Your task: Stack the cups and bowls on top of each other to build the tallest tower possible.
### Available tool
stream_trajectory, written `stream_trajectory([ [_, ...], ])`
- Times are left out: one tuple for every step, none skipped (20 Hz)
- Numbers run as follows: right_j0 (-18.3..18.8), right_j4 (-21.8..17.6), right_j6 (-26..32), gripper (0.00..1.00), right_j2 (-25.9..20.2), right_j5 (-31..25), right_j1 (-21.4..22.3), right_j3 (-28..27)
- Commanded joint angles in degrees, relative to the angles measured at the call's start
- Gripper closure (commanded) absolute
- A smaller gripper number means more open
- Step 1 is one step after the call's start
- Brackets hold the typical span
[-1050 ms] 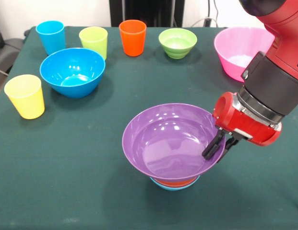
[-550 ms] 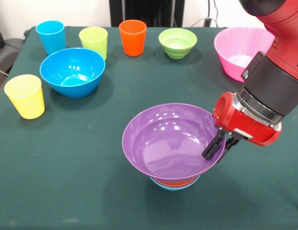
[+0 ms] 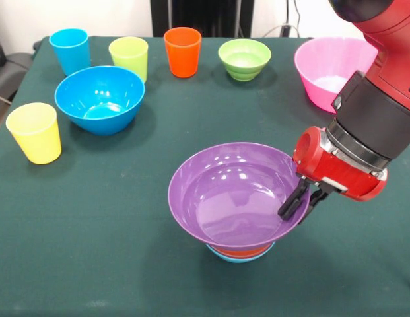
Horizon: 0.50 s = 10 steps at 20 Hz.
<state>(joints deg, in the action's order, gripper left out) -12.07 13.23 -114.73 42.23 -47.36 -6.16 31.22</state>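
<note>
The tower [image 3: 239,244] is three bowls so far: the purple bowl [image 3: 231,195] sits on an orange and a light-blue one. The gripper [image 3: 299,206] pinches the purple bowl's rim. Behind the tower wait the blue bowl [image 3: 99,99], green bowl [image 3: 244,58], pink bowl [image 3: 330,69] and four cups. Nothing has moved since a second ago

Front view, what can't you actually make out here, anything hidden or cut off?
- Light-blue bowl and orange bowl under the purple bowl: only slivers of their rims show, the purple bowl covers the rest.
- Pincer at the purple bowl's rim: whether it clamps the rim cannot be told.
- Pink bowl: its right part is hidden behind the arm.
</note>
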Motion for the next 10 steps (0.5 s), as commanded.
stream_trajectory([
  [0.0,-0.9,-9.3,1.00,-3.2,1.0,-1.9,0.6],
  [-0.1,-1.0,-9.1,1.00,-3.2,1.0,-1.8,0.7],
  [0.0,-1.0,-9.0,1.00,-3.3,0.9,-1.8,0.7],
  [-0.1,-1.2,-8.8,1.00,-3.2,1.1,-1.8,0.7],
  [-0.1,-1.2,-9.0,1.00,-3.1,1.0,-1.8,0.7],
  [-0.2,-1.3,-8.9,0.00,-3.1,1.1,-1.8,0.8],
  [-0.2,-1.2,-9.1,0.00,-3.0,1.0,-1.8,0.8],
  [-0.2,-1.1,-9.3,0.00,-3.0,0.9,-1.8,0.8],
  [-0.2,-1.1,-9.2,0.00,-3.0,0.9,-1.8,0.8],
  [-0.1,-1.1,-9.1,0.00,-3.0,0.9,-1.8,0.7],
])
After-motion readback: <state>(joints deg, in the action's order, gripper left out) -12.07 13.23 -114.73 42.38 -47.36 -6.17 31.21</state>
